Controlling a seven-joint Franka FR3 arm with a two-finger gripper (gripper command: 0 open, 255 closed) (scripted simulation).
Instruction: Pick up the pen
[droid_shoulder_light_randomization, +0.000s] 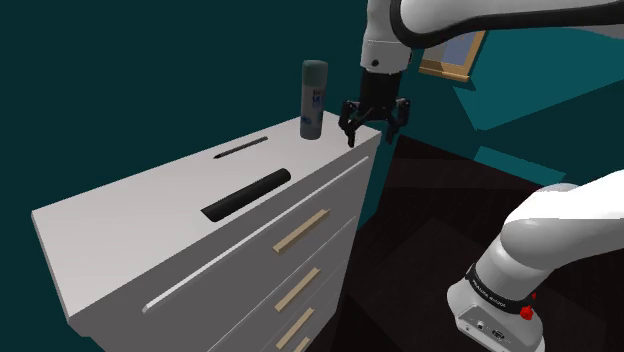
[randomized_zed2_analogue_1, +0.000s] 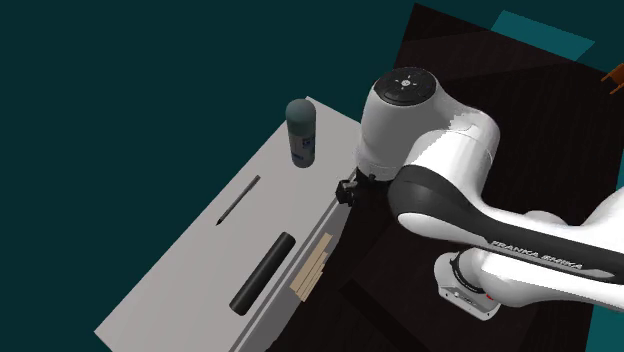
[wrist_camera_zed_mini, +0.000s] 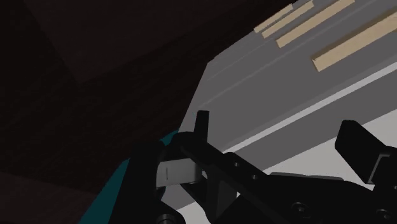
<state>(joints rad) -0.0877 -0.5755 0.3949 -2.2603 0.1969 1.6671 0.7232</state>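
Two exterior views: pen (droid_shoulder_light_randomization: 240, 148) on cabinet (droid_shoulder_light_randomization: 130, 215) top | wrist view: drawer handles (wrist_camera_zed_mini: 356, 35) — gripper (droid_shoulder_light_randomization: 372, 132) spread apart, empty

1. A white dresser (droid_shoulder_light_randomization: 120, 230) has tan handles (droid_shoulder_light_randomization: 302, 232) on its drawer fronts.
2. The pen (droid_shoulder_light_randomization: 240, 148), thin and dark, lies on the dresser top near its back edge.
3. A black cylinder (droid_shoulder_light_randomization: 245, 193) lies nearer the dresser's front edge.
4. A grey-green can (droid_shoulder_light_randomization: 314, 98) stands upright at the dresser's far end.
5. The gripper (droid_shoulder_light_randomization: 371, 130) hangs at the dresser's far front corner, fingers apart.

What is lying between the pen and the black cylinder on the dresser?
Nothing: only bare dresser top separates the pen from the black cylinder, as the second exterior view shows.
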